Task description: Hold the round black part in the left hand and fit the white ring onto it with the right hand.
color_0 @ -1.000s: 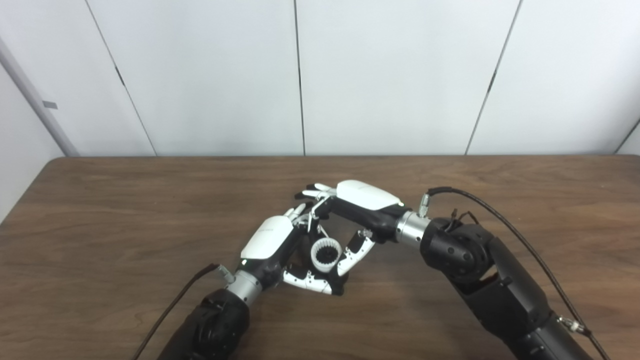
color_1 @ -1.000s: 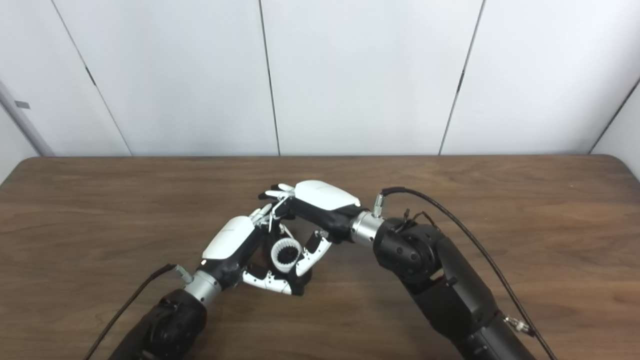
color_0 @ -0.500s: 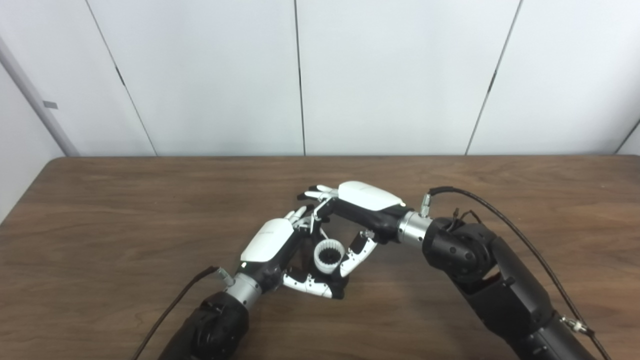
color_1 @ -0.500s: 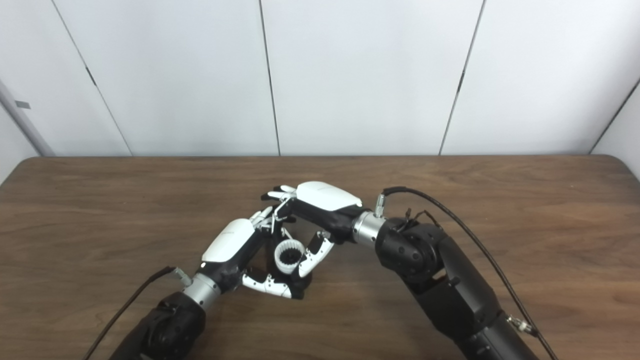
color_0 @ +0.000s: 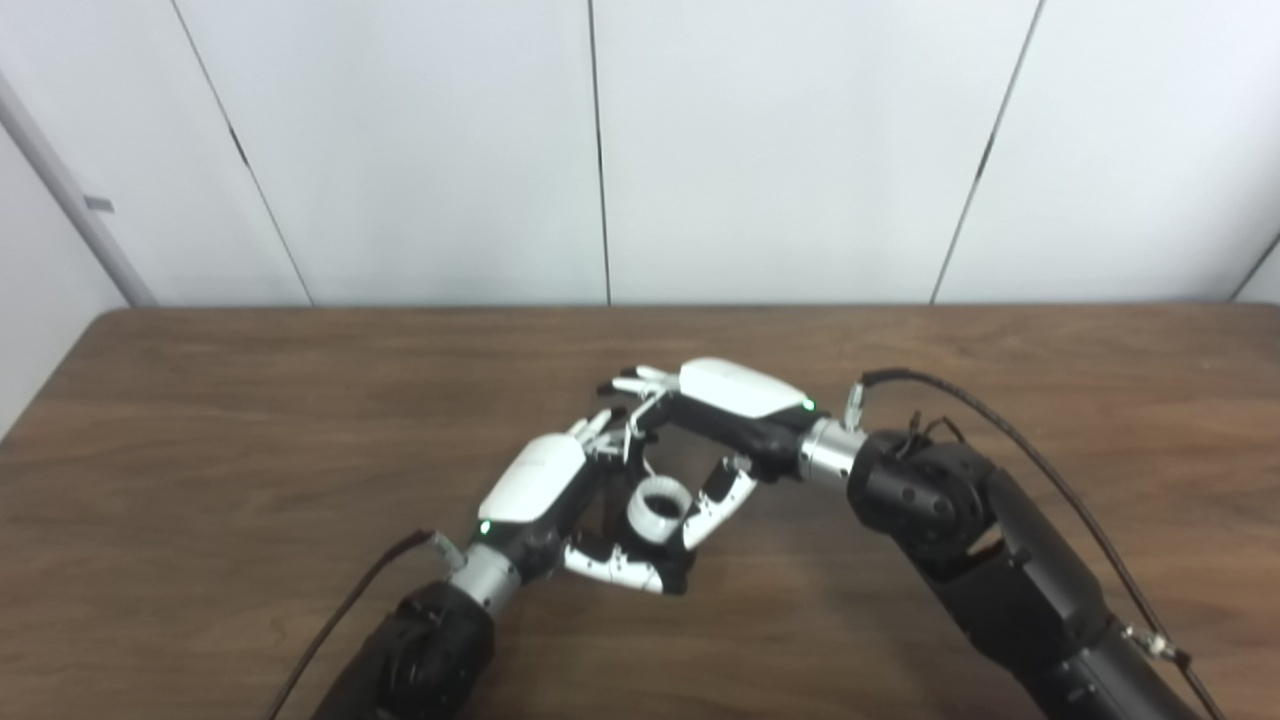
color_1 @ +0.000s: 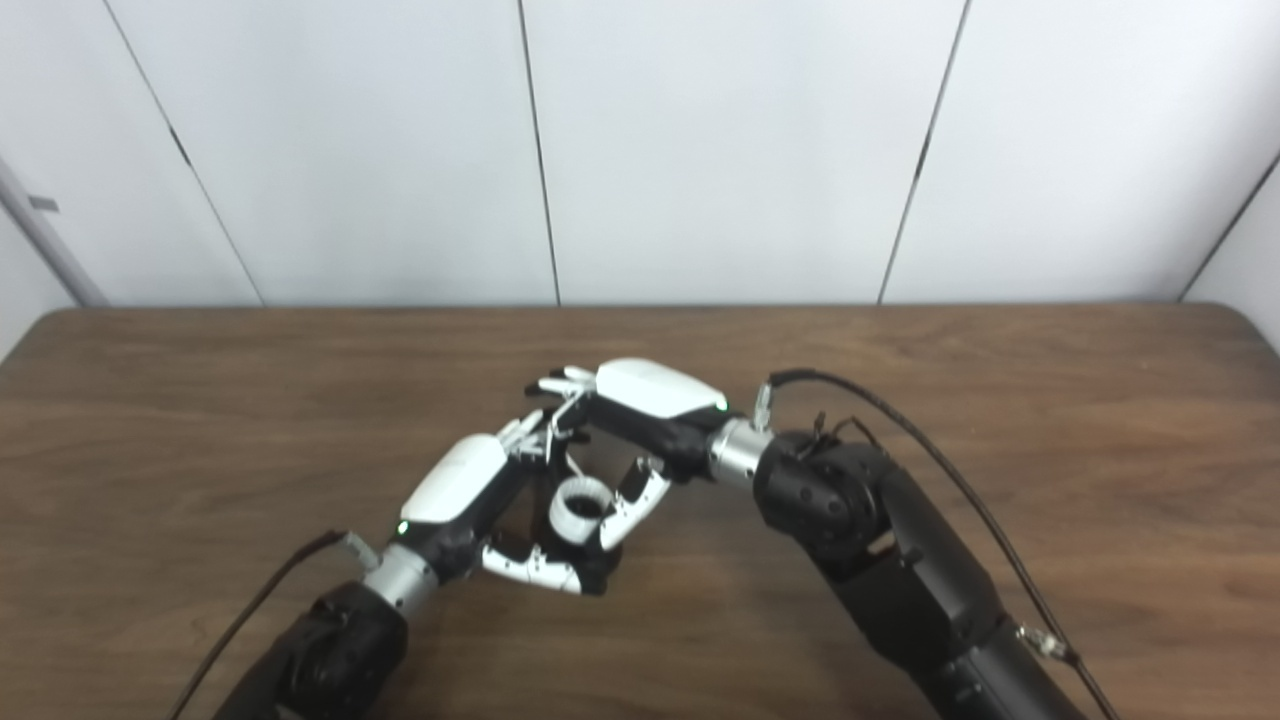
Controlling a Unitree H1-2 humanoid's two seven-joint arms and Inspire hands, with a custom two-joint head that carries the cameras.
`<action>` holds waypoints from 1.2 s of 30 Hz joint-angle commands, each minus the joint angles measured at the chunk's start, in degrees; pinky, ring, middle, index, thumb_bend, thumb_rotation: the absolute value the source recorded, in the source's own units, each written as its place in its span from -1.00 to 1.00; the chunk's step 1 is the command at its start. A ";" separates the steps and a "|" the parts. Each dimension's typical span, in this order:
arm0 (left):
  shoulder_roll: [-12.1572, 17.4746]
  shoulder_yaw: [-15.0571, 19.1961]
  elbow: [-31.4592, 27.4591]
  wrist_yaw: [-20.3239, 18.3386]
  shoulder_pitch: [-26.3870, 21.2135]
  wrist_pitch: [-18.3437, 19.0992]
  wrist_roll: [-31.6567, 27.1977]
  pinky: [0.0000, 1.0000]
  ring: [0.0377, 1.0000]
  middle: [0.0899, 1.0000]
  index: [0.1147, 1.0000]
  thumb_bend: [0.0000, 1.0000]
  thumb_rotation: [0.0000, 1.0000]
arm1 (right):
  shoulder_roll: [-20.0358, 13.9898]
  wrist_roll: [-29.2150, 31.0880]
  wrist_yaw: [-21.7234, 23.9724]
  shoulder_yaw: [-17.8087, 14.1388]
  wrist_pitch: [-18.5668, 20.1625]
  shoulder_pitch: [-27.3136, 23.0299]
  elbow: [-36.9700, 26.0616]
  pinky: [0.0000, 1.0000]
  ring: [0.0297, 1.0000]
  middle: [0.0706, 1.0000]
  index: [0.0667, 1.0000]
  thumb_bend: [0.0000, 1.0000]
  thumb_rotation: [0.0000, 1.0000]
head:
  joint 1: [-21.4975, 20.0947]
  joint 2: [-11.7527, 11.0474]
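Observation:
The white ring (color_0: 657, 505) sits between my two hands above the middle of the table; it also shows in the right eye view (color_1: 581, 505). My right hand (color_0: 725, 400) reaches in from the right and its thumb and a finger pinch the ring. My left hand (color_0: 545, 490) is curled under and beside the ring. A dark shape (color_0: 670, 570) below the ring, between the left hand's fingers, looks like the round black part, mostly hidden. Whether the ring touches it I cannot tell.
The brown wooden table (color_0: 200, 420) spreads around both hands. White wall panels (color_0: 400, 150) stand behind its far edge. A black cable (color_0: 1010, 450) loops over my right forearm, and another (color_0: 350, 610) trails from my left wrist.
The whole picture has shifted slightly, so the camera moved. The ring has tilted a little and its dark toothed inside shows less. Both hands stay in nearly the same place.

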 commanded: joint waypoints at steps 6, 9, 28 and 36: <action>-0.26 -0.09 -1.54 0.26 -1.35 0.72 0.88 1.00 1.00 0.74 -0.18 0.04 -0.90 | -0.17 0.60 -1.39 -0.59 -1.62 -1.32 -0.61 0.92 1.00 0.89 -0.12 0.04 -0.74 | 0.79 -0.19; -0.53 -0.19 -1.12 0.54 -1.51 0.73 0.99 1.00 1.00 0.73 -0.18 0.04 -0.90 | 0.12 0.66 -1.61 -0.44 -1.86 -1.23 -0.37 0.93 1.00 0.89 -0.12 0.05 -0.74 | 0.94 -0.32; -0.56 -0.31 -1.13 0.80 -1.48 0.41 0.90 1.00 1.00 0.72 -0.18 0.04 -0.90 | 0.86 0.22 -1.17 0.21 -0.76 -0.98 -0.30 1.00 1.00 0.90 -0.12 0.05 -0.74 | 0.83 -0.40; -0.47 -0.38 -1.07 0.80 -1.55 0.36 0.90 1.00 1.00 0.72 -0.18 0.04 -0.90 | 0.73 -0.06 -0.60 0.12 0.50 -1.21 -0.99 1.00 1.00 0.99 -0.10 0.04 -0.70 | 0.72 -0.41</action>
